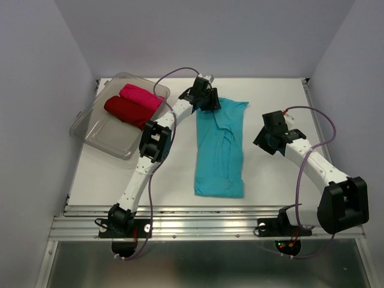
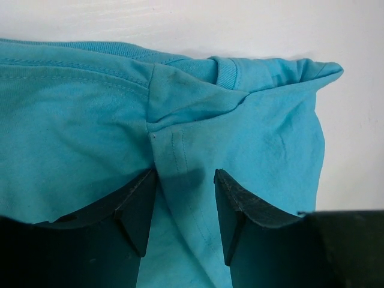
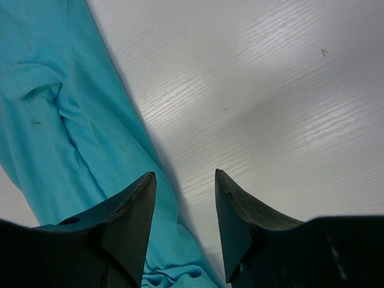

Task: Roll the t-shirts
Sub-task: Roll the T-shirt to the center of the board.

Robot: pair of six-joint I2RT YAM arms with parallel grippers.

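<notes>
Cloth shows between the fingers of the left hand [image 2: 185, 180]. Its jaws stand moderately parted, one finger on each side of a stitched fold of the blue shirt [image 1: 220, 150]. The fabric in the gap lies flat and unbunched, so nothing looks pinched, though I cannot tell whether the fingertips touch it. Just beyond the fingers the ribbed collar [image 2: 227, 72] sits under a folded-over flap, and past that comes bare bench [image 1: 276, 186].

The top view puts this hand at the far end of the shirt, near the far edge of the bench. The shirt is folded into a long narrow strip that runs from there toward the near edge, about midway between the left and right edges. Its near end is squared off.

The right hand [image 3: 185, 180] is also partly open and holds nothing. Its gap shows the shirt's right edge and white bench surface beside it. From above it sits to the right of the strip, about halfway along it.

At the far left corner a clear tub [image 1: 99, 135] lies at an angle. Inside are the red shirt [image 1: 126, 111] and the pink shirt [image 1: 141, 96], touching side by side — both rolled up.
</notes>
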